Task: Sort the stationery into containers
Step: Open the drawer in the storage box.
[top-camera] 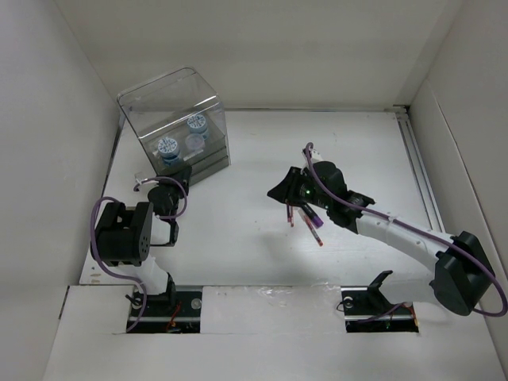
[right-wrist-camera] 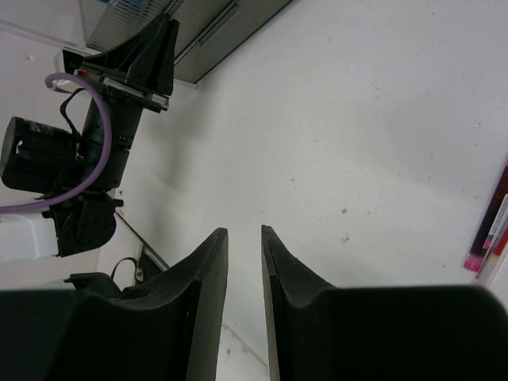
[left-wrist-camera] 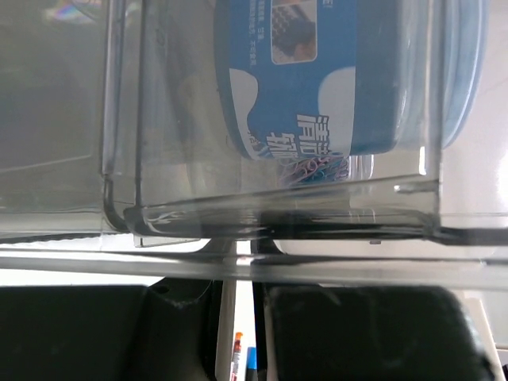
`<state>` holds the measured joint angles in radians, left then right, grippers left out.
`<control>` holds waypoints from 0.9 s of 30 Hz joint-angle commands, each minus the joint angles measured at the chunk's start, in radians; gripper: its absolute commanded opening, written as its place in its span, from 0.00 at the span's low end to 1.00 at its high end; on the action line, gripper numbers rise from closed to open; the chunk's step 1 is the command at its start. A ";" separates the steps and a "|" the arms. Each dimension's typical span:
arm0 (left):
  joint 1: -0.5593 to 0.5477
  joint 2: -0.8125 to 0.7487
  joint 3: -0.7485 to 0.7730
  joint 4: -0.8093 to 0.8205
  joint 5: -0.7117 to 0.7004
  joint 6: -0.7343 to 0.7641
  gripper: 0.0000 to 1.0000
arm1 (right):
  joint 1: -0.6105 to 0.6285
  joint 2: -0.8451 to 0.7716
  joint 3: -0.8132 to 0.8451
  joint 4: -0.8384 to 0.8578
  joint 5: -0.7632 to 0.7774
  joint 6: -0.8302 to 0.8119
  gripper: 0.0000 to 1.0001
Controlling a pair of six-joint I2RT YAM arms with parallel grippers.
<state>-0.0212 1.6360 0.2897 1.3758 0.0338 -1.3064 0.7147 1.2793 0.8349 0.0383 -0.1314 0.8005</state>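
Observation:
The clear organiser box [top-camera: 178,111] stands at the far left and holds two blue-and-white tubs and a small clear container. My left gripper [top-camera: 178,176] is against the box's lower front. In the left wrist view its jaws [left-wrist-camera: 240,274] stand nearly shut below a clear edge of the box [left-wrist-camera: 317,266]. A tub [left-wrist-camera: 317,79] shows behind the wall, and a red pen end [left-wrist-camera: 236,353] shows in the narrow gap. My right gripper [top-camera: 279,192] hovers mid-table, nearly shut and empty [right-wrist-camera: 244,230]. Red pens [top-camera: 304,214] and the dark marker [top-camera: 316,232] lie beside it, and the pens show at the right edge of the right wrist view [right-wrist-camera: 490,230].
White walls enclose the table on the left, back and right, with a metal rail [top-camera: 421,171] along the right side. The left arm [right-wrist-camera: 95,143] and the box front [right-wrist-camera: 198,24] show in the right wrist view. A small clear piece [top-camera: 144,181] lies left of my left gripper.

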 commanded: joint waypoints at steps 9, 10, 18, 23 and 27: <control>-0.006 -0.128 -0.069 0.301 0.015 0.045 0.00 | 0.006 0.009 0.020 0.060 -0.008 -0.017 0.28; -0.020 -0.137 -0.078 0.301 0.015 0.045 0.00 | 0.006 0.009 0.020 0.060 -0.008 -0.017 0.28; -0.031 -0.148 -0.162 0.328 0.049 0.025 0.00 | 0.006 0.009 0.020 0.060 0.001 -0.017 0.28; -0.040 -0.117 -0.201 0.413 0.090 0.015 0.00 | 0.006 0.009 0.020 0.060 0.012 -0.017 0.29; -0.051 -0.146 -0.227 0.424 0.100 0.024 0.00 | 0.006 0.009 0.029 0.060 0.021 -0.017 0.29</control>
<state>-0.0586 1.4948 0.1097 1.4094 0.0799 -1.3220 0.7147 1.2903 0.8349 0.0383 -0.1268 0.8005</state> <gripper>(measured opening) 0.061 0.294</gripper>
